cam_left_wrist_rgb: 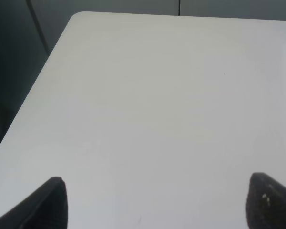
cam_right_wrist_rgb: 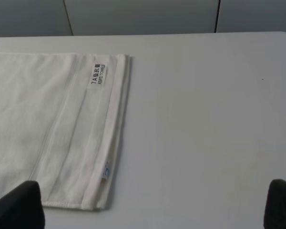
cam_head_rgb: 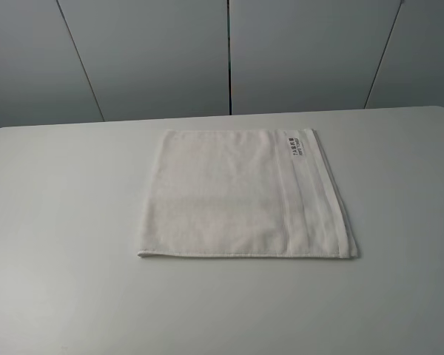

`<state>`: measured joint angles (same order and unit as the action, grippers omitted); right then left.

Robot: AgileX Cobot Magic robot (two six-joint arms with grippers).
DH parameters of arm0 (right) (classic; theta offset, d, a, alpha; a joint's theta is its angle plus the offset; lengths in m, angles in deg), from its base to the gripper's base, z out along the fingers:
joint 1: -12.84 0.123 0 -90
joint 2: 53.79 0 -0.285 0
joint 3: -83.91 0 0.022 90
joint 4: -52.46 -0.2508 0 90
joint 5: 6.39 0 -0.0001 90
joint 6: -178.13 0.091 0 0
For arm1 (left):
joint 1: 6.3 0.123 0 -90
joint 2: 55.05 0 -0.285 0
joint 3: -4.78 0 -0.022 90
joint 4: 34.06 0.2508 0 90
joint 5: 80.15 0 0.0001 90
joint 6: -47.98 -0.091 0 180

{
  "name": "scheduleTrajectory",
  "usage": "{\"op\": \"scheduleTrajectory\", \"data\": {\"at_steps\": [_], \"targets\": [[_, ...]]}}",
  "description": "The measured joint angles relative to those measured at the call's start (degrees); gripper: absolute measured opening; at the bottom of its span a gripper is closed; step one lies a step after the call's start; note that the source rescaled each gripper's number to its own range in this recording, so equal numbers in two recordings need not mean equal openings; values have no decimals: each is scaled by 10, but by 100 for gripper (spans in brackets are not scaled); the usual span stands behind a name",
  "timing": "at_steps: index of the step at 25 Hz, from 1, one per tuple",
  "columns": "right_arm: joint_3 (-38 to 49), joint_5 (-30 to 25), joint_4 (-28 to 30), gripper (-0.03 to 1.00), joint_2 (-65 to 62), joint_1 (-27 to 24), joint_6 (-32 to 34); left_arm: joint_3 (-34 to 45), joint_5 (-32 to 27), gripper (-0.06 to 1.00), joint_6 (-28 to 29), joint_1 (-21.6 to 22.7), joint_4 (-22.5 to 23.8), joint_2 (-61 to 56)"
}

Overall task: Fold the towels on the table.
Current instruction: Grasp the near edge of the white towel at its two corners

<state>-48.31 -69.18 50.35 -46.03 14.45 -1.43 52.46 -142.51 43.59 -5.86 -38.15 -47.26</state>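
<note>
The white towel (cam_head_rgb: 237, 196) lies flat near the middle of the white table (cam_head_rgb: 59, 222), roughly square, with its border band along its right side and a small dark-printed label (cam_head_rgb: 296, 146) at its far right corner. Neither gripper shows in the exterior view. In the right wrist view the right gripper (cam_right_wrist_rgb: 152, 210) is open and empty, with the towel (cam_right_wrist_rgb: 43, 124) and its label (cam_right_wrist_rgb: 98, 74) ahead, partly between the spread fingertips (cam_right_wrist_rgb: 24, 205). In the left wrist view the left gripper (cam_left_wrist_rgb: 157, 205) is open and empty over bare table (cam_left_wrist_rgb: 157, 95); the towel is out of that view.
A grey panelled wall (cam_head_rgb: 155, 52) stands behind the table. The left wrist view shows a rounded table corner (cam_left_wrist_rgb: 76, 19) and the table's side edge, with a dark drop (cam_left_wrist_rgb: 9, 71) beyond it.
</note>
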Motion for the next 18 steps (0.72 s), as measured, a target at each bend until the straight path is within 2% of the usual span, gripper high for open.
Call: {"op": "scheduleTrajectory", "data": {"at_steps": [13,18], "targets": [[0,0,0,100,0,0,0,0,0,100,0,0,0,0],[0,0,14,100,0,0,0,0,0,100,19,0,12,0]]}}
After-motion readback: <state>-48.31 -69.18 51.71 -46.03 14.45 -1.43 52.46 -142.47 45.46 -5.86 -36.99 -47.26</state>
